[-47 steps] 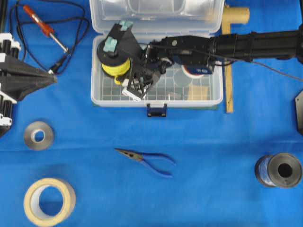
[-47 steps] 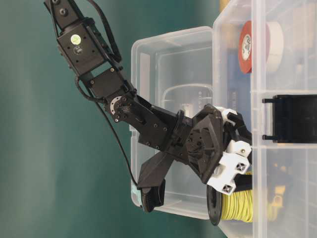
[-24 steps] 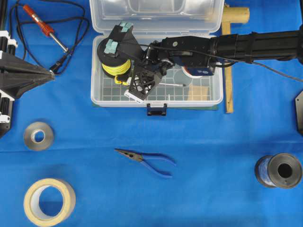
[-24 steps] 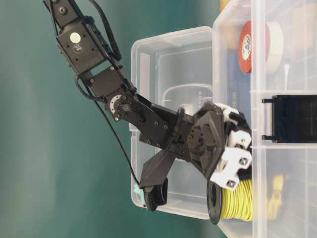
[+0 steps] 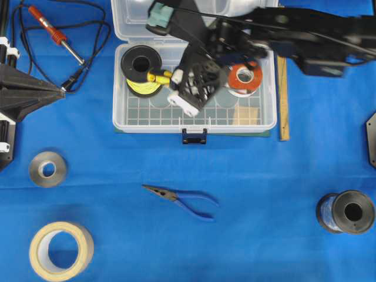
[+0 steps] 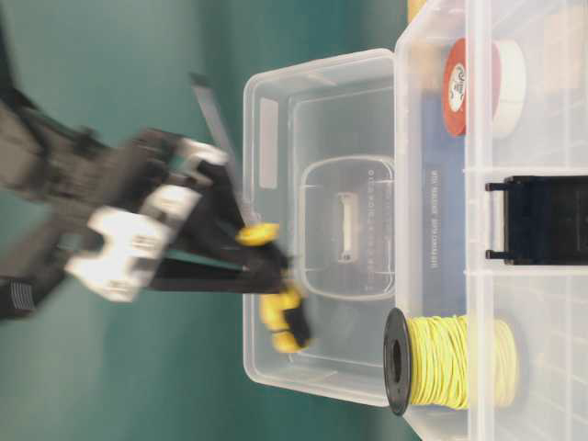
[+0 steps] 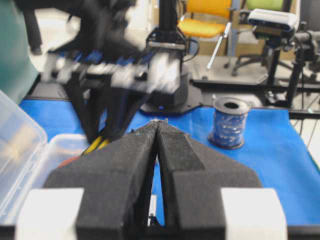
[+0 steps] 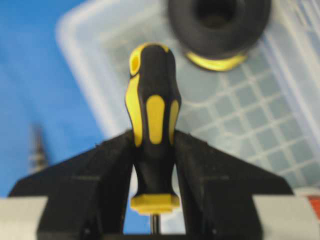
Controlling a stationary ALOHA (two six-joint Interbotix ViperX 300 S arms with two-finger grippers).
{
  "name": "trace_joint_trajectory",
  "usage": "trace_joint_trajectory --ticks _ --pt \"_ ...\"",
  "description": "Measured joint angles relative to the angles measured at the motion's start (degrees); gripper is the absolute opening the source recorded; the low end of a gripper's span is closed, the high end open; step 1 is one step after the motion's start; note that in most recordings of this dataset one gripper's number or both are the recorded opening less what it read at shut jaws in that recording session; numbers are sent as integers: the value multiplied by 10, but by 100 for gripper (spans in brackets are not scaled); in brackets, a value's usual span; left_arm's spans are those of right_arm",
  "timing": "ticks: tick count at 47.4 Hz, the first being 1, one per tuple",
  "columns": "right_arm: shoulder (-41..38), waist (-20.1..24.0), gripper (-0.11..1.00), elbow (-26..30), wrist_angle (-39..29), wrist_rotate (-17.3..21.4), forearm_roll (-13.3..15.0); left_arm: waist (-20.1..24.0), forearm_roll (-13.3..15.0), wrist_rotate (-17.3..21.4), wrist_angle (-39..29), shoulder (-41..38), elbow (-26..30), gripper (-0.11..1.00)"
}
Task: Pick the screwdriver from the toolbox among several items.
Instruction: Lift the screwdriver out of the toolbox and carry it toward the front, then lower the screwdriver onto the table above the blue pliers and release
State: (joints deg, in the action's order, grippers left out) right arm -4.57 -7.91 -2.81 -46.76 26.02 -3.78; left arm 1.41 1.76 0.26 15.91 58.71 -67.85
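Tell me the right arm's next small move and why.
Probably keep lifting and carry the screwdriver clear of the toolbox. The right gripper is shut on its yellow-and-black handle, and the table-level view shows the tool already above the box, apart from the wire spool. The tape roll and tan block remain inside.

Toolbox (image 5: 120, 120) floor open between wire spool (image 5: 141, 66) and tape roll (image 5: 245, 76).
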Motion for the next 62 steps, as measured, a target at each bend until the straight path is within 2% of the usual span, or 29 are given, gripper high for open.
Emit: trace_joint_trajectory --ticks 6,14,22,26,31,40,52,55,60,62 --pt "4 57 27 0 6 32 25 0 1 1 0 1 0 0" --pt "-27 125 27 0 45 107 77 1 1 1 0 4 0 0" --pt "-83 150 27 -5 53 182 126 2 1 1 0 11 0 0" --pt "-107 157 27 -11 58 206 141 2 1 1 0 12 0 0" --pt "-140 158 27 -18 82 225 148 2 1 1 0 13 0 0" --pt "-178 158 27 -33 140 236 148 3 1 1 0 12 0 0" --pt "-195 159 28 -50 150 253 149 9 1 1 0 13 0 0" --pt "-196 158 42 -51 150 253 149 10 1 1 0 13 0 0" --pt "-195 158 74 -51 138 248 149 11 1 1 0 14 0 0" --pt "-193 158 80 -51 125 245 152 11 1 1 0 13 0 0"
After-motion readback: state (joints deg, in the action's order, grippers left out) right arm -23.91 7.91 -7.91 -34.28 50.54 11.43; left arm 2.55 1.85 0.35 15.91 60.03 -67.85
